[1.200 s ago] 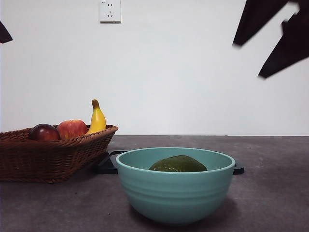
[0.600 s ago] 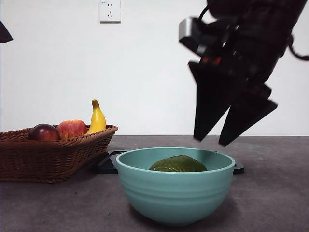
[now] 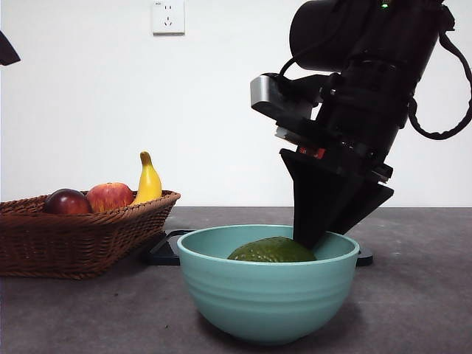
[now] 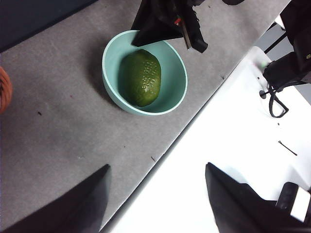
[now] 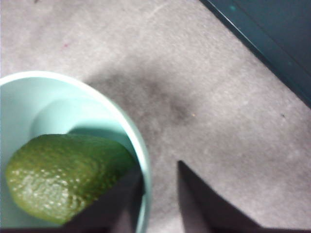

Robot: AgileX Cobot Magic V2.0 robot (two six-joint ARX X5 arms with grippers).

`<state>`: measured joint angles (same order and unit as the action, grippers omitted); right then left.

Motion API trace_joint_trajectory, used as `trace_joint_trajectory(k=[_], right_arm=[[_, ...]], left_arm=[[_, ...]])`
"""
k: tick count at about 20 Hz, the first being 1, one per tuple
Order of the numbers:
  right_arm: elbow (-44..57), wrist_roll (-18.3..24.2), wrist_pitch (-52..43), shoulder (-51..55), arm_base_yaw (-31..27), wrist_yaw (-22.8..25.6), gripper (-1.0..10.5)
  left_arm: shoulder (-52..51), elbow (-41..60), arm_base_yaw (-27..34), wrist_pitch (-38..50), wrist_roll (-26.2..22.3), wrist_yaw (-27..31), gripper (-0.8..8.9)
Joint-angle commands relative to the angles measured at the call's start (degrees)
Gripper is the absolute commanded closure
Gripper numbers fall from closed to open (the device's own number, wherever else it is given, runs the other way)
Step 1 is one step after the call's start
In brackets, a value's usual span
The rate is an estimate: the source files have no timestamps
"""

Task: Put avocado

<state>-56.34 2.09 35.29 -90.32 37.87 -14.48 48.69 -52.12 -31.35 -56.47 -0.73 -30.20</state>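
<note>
Right gripper [image 3: 317, 240] tilted down from upper right, jaws narrowly parted astride the teal bowl's [image 3: 267, 295] rim, one tip beside the avocado [image 3: 271, 251] lying in the bowl, left gripper [image 4: 155, 194] spread, held high and well apart, fruit basket [image 3: 74, 236] nearby

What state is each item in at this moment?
Dull olive-green oval avocado: lying in the bowl, not gripped.
Teal ceramic bowl: upright on the table.
Brown wicker basket: holds a red apple, a dark plum and a yellow banana.
Right gripper: open, fingers straddling the bowl's rim.
Left gripper: open, empty, away from the bowl.
</note>
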Motion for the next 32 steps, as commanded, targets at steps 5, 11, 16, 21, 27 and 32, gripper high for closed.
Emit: trace_joint_trajectory(k=[5, 11, 16, 21, 27, 32], right_arm=[[-1.0, -0.7, -0.3, -1.0, 1.5, -0.7, 9.3], [-4.4, -3.0, 0.9, -0.2, 1.3, -1.1, 9.3], [-12.9, -4.2, 2.0, -0.3, -1.9, -0.8, 9.3], [-23.7, -4.2, 3.0, -6.5, -7.8, -0.7, 9.3], [-35.5, -4.2, 3.9, -19.9, -12.6, -0.7, 9.3], [-36.0, -4.3, 1.8, -25.4, -13.9, -1.0, 9.3]], left_arm=[[0.3, -0.4, -0.3, 0.7, -0.8, -0.3, 5.03], [0.3, -0.4, -0.3, 0.7, -0.8, -0.3, 5.03], [0.3, -0.4, -0.3, 0.7, -0.8, -0.3, 5.03], [0.3, -0.4, -0.3, 0.7, -1.0, -0.3, 5.03], [0.3, -0.4, -0.3, 0.7, -1.4, -0.3, 5.03], [0.3, -0.4, -0.3, 0.7, -1.4, -0.3, 5.03]])
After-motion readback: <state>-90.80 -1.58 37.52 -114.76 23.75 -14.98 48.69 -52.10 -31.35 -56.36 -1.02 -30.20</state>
